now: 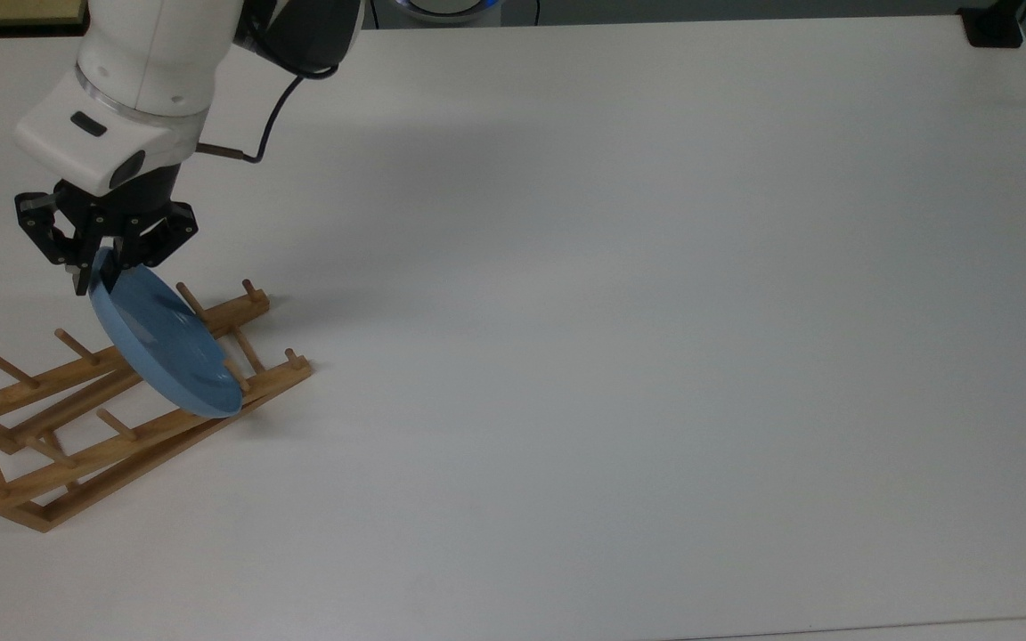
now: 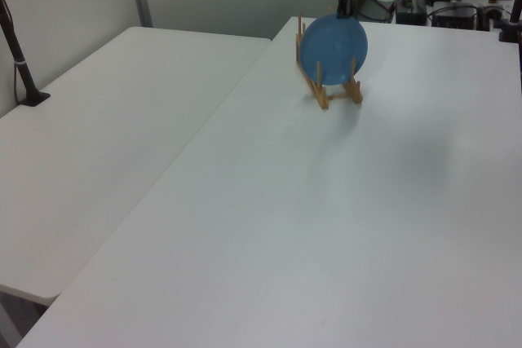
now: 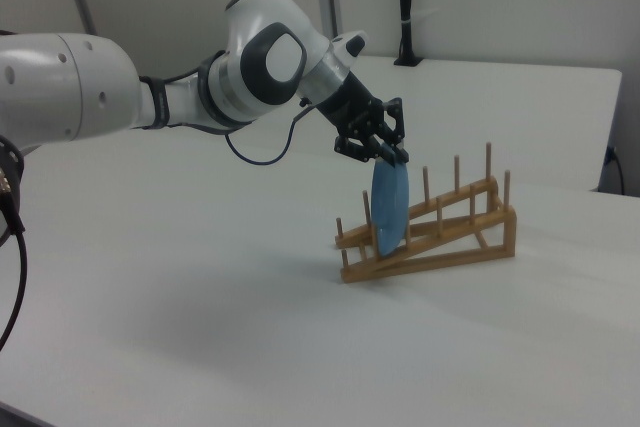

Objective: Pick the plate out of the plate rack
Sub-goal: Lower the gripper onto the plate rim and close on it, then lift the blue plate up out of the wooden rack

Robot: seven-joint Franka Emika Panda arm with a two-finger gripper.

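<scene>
1. The end effector [image 1: 96, 265] is clenched on the top rim of the plate [image 1: 166, 343].
2. The plate stands in the rack [image 1: 121, 418], top view's left.
3. Risk: lifting off-line, the plate snags a peg and drags the rack.

arm [image 3: 90, 87]: glossy white rounded shells, dark grey joint caps | wrist [image 1: 103, 142]: white block with two dark oval insets | cable [image 1: 268, 116]: thin, black, looping beside the wrist | gripper [image 1: 96, 263]: black skeletal linkage, small pale screw heads, slim black fingers
</scene>
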